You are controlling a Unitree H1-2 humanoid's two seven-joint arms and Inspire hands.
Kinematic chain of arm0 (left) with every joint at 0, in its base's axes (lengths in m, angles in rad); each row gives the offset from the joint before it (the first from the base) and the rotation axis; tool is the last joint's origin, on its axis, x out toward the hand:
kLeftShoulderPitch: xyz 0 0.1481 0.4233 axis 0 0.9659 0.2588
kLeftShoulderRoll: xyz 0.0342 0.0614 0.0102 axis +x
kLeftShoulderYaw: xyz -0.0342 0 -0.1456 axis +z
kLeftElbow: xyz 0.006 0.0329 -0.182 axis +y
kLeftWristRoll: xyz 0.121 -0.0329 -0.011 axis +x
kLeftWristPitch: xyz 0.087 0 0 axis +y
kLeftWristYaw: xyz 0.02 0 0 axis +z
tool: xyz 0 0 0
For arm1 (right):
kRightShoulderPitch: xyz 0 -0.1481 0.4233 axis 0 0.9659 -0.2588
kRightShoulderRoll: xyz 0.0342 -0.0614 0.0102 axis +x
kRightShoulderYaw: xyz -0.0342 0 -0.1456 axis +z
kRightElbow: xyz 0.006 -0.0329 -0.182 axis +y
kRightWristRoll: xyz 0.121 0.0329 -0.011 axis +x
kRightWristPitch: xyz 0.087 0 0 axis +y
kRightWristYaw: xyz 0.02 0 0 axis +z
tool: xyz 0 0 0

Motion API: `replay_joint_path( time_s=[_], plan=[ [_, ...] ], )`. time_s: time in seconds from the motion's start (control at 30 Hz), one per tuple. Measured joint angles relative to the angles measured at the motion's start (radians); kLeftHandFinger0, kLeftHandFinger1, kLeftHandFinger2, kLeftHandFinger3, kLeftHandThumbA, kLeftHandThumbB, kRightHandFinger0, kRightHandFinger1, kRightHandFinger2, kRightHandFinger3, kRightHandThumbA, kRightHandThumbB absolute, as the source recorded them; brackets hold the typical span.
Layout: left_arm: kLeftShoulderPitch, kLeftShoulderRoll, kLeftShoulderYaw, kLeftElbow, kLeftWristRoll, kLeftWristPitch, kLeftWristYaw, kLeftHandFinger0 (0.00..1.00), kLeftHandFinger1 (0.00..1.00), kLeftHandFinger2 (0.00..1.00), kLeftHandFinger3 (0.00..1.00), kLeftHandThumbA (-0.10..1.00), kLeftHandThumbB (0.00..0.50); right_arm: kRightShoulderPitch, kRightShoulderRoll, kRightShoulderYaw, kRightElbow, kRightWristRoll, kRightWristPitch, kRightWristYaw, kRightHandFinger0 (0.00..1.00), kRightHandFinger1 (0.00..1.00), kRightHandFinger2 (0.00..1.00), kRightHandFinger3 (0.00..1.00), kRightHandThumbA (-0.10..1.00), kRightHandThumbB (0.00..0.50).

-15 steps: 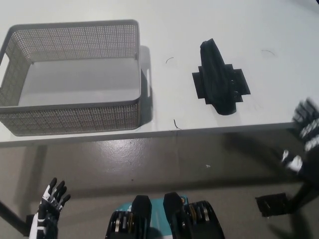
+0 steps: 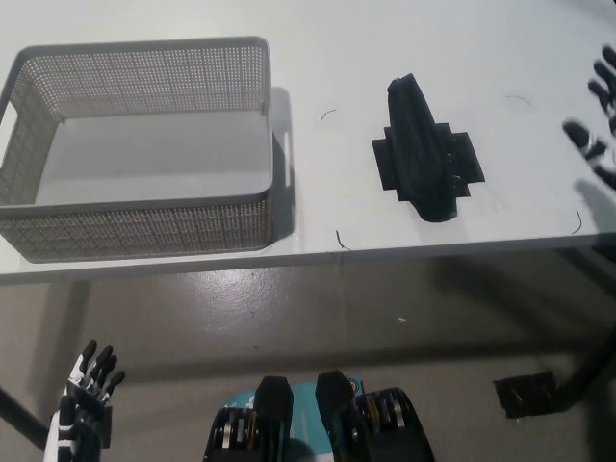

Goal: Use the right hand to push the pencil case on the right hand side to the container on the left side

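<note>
On desk, R-centre: pencil case (image 2: 424,152), black, lying flat, long axis running near-to-far, flaps out to both sides; nothing touching it.
Container (image 2: 268,125): grey mesh basket w/ handle slots, L part of desk, well apart from pencil case; inside bare.
Desk (image 2: 337,58): white top, front edge crossing frame; few thin dark marks near case.
Right hand (image 2: 599,115): black, at far R edge over desk, blurred, partly cut off; fingers apart, holding nothing; clear of pencil case.
Left hand (image 2: 85,404): black and white, lower L, below desk edge over floor; fingers slightly apart, holding nothing.
Floor (image 2: 289,308): grey-brown, glossy.
</note>
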Motion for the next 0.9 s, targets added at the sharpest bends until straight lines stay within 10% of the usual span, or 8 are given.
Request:
replay_joint_path(
  time_s=[0.37, 0.7, 0.9],
  plan=[
    [0.000, 0.000, 0.005, -0.005, 0.000, -0.002, -0.012, 1.00, 1.00, 1.00, 1.00, 1.00, 0.393, -0.283, -0.008, -0.002, 0.494, 0.007, -0.025, 0.035, 1.00, 1.00, 1.00, 1.00, 1.00, 0.245],
    [0.001, -0.001, 0.004, -0.011, 0.000, -0.002, -0.013, 1.00, 1.00, 1.00, 1.00, 1.00, 0.391, -0.500, -0.004, -0.002, 0.954, 0.005, -0.108, 0.069, 1.00, 1.00, 1.00, 1.00, 1.00, 0.356],
    [0.003, -0.004, 0.005, -0.019, 0.005, -0.002, -0.012, 1.00, 1.00, 1.00, 1.00, 1.00, 0.374, -0.590, 0.014, -0.009, 1.159, 0.004, -0.158, 0.079, 1.00, 1.00, 1.00, 1.00, 1.00, 0.319]
  ],
)
